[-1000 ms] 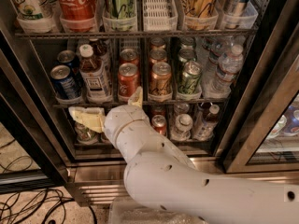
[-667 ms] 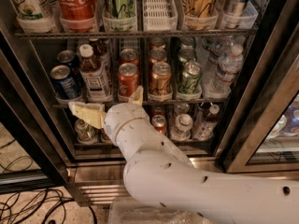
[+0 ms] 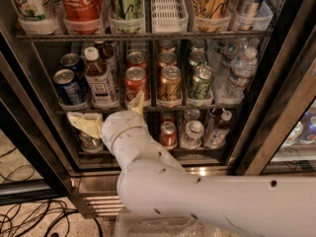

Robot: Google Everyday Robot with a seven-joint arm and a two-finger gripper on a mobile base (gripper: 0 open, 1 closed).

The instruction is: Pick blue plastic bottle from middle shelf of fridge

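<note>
The blue plastic bottle (image 3: 100, 80) holds a dark drink and has a white cap and a white label. It stands upright in the second lane from the left on the middle shelf (image 3: 163, 107) of the fridge (image 3: 276, 107). My gripper (image 3: 105, 108) is at the front edge of that shelf, just below the bottle. It is open, with one yellowish finger (image 3: 85, 123) low to the bottle's left and the other (image 3: 138, 103) up at its right. It holds nothing. My white arm (image 3: 148, 177) hides part of the lower shelf.
A blue can (image 3: 68, 87) stands left of the bottle and a red can (image 3: 136, 84) right of it. Further right are more cans and clear water bottles (image 3: 239, 73). The top rack holds a Coca-Cola container (image 3: 81, 4). Black door frames stand on both sides.
My gripper and wrist have shifted slightly to the left along the front of the middle shelf. The bottle and cans have not moved.
</note>
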